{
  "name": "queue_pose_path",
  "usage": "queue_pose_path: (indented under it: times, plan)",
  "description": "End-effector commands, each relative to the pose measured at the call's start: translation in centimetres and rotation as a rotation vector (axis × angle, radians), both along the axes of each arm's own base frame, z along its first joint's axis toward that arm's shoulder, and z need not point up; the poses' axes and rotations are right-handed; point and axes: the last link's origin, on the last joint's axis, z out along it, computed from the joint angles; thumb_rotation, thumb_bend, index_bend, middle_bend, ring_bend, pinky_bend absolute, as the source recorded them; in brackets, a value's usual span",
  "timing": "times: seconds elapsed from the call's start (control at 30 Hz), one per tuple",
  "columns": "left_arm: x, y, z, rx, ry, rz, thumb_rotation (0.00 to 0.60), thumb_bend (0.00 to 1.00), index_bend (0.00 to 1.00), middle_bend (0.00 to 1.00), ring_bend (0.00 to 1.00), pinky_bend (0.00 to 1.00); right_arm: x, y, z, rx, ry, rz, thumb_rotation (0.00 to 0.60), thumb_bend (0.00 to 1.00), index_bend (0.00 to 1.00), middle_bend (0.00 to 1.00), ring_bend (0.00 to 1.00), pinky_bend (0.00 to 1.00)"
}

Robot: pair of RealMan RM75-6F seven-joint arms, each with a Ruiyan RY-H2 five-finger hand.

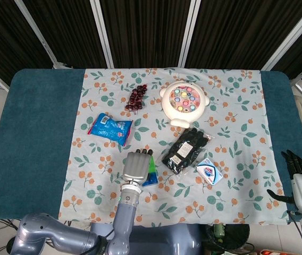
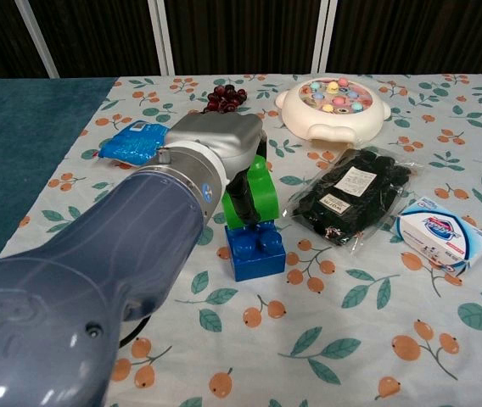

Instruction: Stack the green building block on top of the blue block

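Observation:
My left hand (image 2: 224, 148) grips the green block (image 2: 255, 193) and holds it right over the back part of the blue block (image 2: 254, 248), touching or nearly touching its studs. In the head view the left hand (image 1: 136, 166) covers most of both blocks; only a sliver of green block (image 1: 152, 164) and the blue block's (image 1: 150, 182) edge show. My right hand (image 1: 300, 183) hangs off the table's right side with its fingers spread and nothing in it.
A black packet (image 2: 350, 193) and a white soap box (image 2: 442, 235) lie right of the blocks. A cream fishing toy (image 2: 334, 106) and dark beads (image 2: 224, 97) sit at the back. A blue snack bag (image 2: 135, 140) lies to the left.

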Motion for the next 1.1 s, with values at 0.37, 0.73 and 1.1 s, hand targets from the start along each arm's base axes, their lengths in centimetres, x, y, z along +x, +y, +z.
queue_pose_path:
  times: [0.37, 0.73, 1.1]
  plan:
    - [0.7, -0.3, -0.7, -0.025, 0.016, -0.008, 0.600, 0.36, 0.48, 0.46, 0.43, 0.57, 0.0, 0.0, 0.1, -0.002, -0.005, -0.001, 0.600, 0.14, 0.00, 0.00, 0.00, 0.19]
    - [0.5, -0.3, -1.4, -0.053, 0.045, -0.012, 0.600, 0.36, 0.48, 0.46, 0.43, 0.57, 0.0, 0.0, 0.1, -0.003, -0.008, -0.001, 0.600, 0.14, 0.00, 0.00, 0.00, 0.19]
    - [0.2, -0.4, -1.7, -0.072, 0.070, -0.009, 0.600, 0.36, 0.48, 0.46, 0.43, 0.56, 0.0, 0.0, 0.1, -0.004, -0.008, -0.001, 0.600, 0.14, 0.00, 0.00, 0.00, 0.19]
